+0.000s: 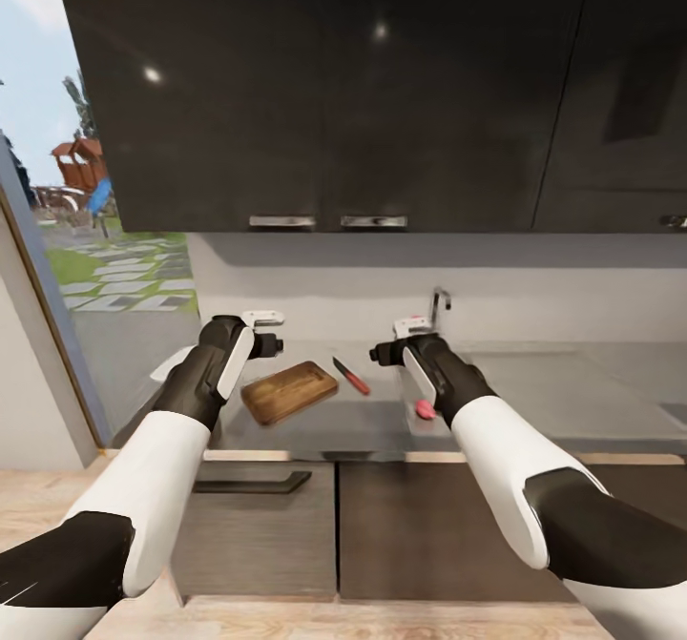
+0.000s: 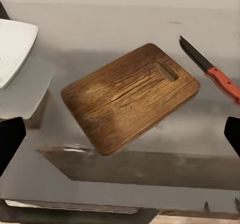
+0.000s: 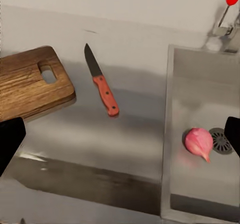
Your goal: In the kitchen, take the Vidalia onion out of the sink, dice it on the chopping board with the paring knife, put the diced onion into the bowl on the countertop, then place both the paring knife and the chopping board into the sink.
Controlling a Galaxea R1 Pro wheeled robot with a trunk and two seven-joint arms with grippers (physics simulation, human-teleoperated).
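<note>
1. We see the onion (image 3: pixel 199 143) lying in the sink (image 3: pixel 200 73), just beside the dark drain (image 3: pixel 221 141); in the head view it shows as a pink spot (image 1: pixel 424 410) next to our right forearm.
2. Our right gripper (image 3: pixel 120 134) hangs above the countertop (image 3: pixel 115 139), between the knife and the sink. Its fingertips (image 3: pixel 10 139) sit at opposite edges of the wrist view, so the jaws are spread wide and hold nothing.
3. Our left gripper (image 2: pixel 120 134) hovers over the board (image 2: pixel 131 97), likewise spread wide and empty.
4. We judge the onion to be light, firm and rounded, with a smooth skin that may slip or roll. We would close across its widest part, not on the pointed tip.
5. The onion's long axis runs from its round body to a tapered tip, which points away from the tap (image 3: pixel 226 14) and toward the sink's near wall.
6. The knife (image 3: pixel 102 81) lies flat on the countertop between the board and the sink, apart from both. Its dark blade points toward the back wall and its red handle toward the counter's front edge, slightly angled toward the sink.
7. We expect the knife to be light and stiff, best taken by the handle.
8. The board lies skewed on the counter, its handle slot (image 2: pixel 165 70) at the end nearer the knife. It looks rigid and flat, so its edge is the place to grip.
9. The bowl (image 2: pixel 14 47) sits on the board's other side.
</note>
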